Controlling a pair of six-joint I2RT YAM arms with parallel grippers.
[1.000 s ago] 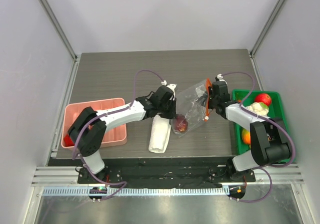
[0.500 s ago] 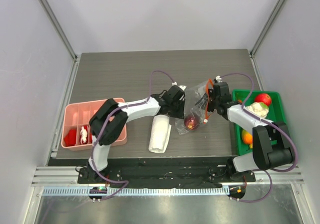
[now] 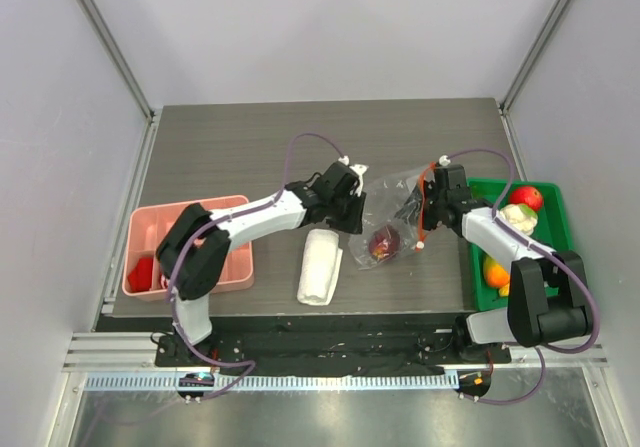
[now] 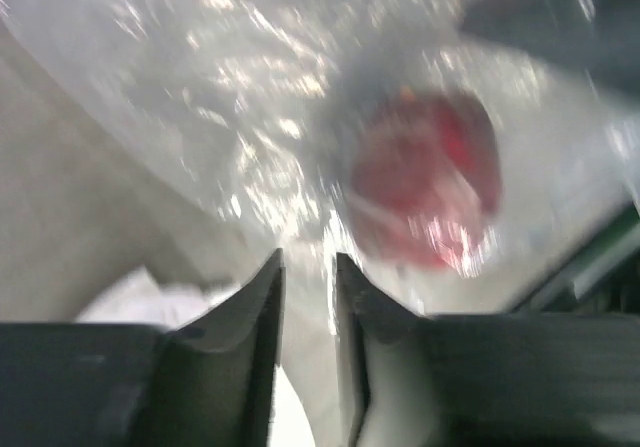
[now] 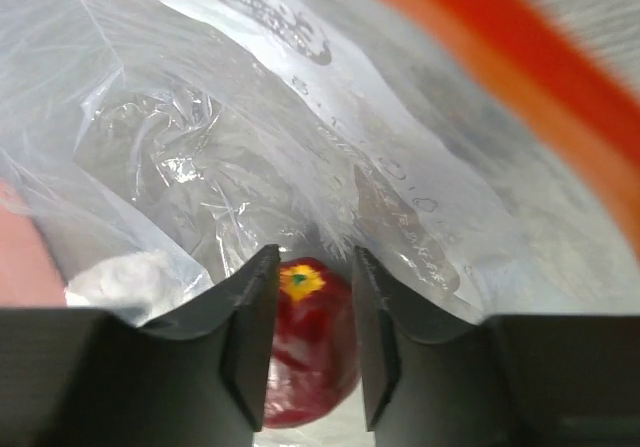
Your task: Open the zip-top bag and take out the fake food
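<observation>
Clear crinkly plastic, the one zip-top bag (image 3: 392, 199) lies mid-table between two grippers, with one dark red fake fruit (image 3: 384, 244) inside. Both the left gripper (image 4: 305, 267) and the right gripper (image 5: 310, 262) have jaws slightly parted, clamping nothing, the fruit just beyond their tips.

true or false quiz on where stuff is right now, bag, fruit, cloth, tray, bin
1. A dark red fruit sits inside the zip-top bag. True.
2. The green bin stands to the right of the bag. True.
3. The white cloth lies in the pink tray. False: it lies on the table, between tray and bag.
4. The bag lies inside the green bin. False: it is over the table, left of the bin.
5. The bag's zip strip is blue. False: it is orange-red.
</observation>
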